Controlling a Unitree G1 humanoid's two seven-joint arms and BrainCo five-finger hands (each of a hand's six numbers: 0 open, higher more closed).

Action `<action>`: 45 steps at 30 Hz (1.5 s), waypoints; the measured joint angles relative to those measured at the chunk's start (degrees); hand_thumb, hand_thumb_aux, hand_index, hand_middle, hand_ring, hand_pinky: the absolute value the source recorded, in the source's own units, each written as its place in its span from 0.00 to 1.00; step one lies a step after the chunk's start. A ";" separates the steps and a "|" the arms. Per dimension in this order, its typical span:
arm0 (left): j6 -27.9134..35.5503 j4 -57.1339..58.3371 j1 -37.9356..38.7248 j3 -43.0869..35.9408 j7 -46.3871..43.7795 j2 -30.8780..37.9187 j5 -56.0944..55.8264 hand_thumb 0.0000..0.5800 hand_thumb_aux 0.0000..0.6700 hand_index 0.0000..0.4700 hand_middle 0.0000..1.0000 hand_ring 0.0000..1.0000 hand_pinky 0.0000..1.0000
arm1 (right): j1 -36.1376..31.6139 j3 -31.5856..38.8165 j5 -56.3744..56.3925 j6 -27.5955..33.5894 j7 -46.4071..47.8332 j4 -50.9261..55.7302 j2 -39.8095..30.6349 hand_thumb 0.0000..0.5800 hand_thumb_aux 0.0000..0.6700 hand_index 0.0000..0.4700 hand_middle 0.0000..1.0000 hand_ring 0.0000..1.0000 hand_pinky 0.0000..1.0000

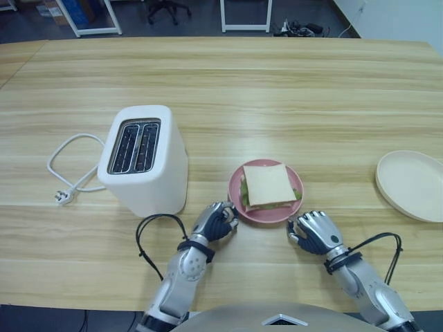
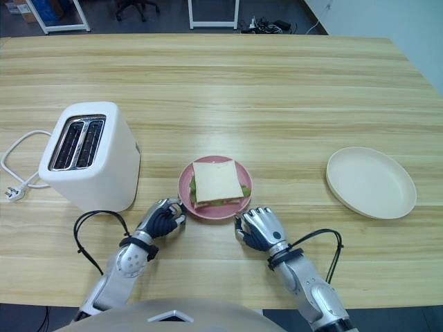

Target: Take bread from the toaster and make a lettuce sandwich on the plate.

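A white toaster [image 1: 147, 160] stands at the left of the table, both of its slots dark and without bread. To its right a pink plate [image 1: 237, 200] carries a sandwich [image 1: 268, 185]: a white bread slice on top with green lettuce peeking out at the edges. My left hand [image 1: 216, 222] is moving at the table top just off the plate's near-left rim, fingers curled, holding nothing. My right hand [image 1: 315, 232] is moving just off the near-right rim, fingers curled too and holding nothing.
A cream plate [image 1: 413, 185] lies at the right edge of the table. The toaster's white cord and plug [image 1: 64, 197] trail to the left. Chair and table legs stand on the floor beyond the far edge.
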 measured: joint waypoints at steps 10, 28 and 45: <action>-2.28 24.09 -22.40 -1.76 6.15 -5.34 1.12 1.00 0.97 0.97 1.00 1.00 1.00 | -27.70 3.94 -4.13 3.31 -9.34 26.67 5.95 1.00 1.00 1.00 1.00 1.00 1.00; -25.82 4.63 -12.21 12.94 3.49 -10.06 -39.50 0.00 0.00 0.00 0.00 0.00 0.00 | -10.27 -15.41 45.11 4.74 4.73 -7.06 13.61 0.00 0.00 0.00 0.00 0.00 0.00; -23.32 15.17 -16.31 18.95 2.94 -12.42 -38.53 0.00 0.00 0.00 0.00 0.00 0.00 | -14.83 -17.42 48.45 5.16 2.69 4.81 22.52 0.00 0.00 0.00 0.00 0.00 0.00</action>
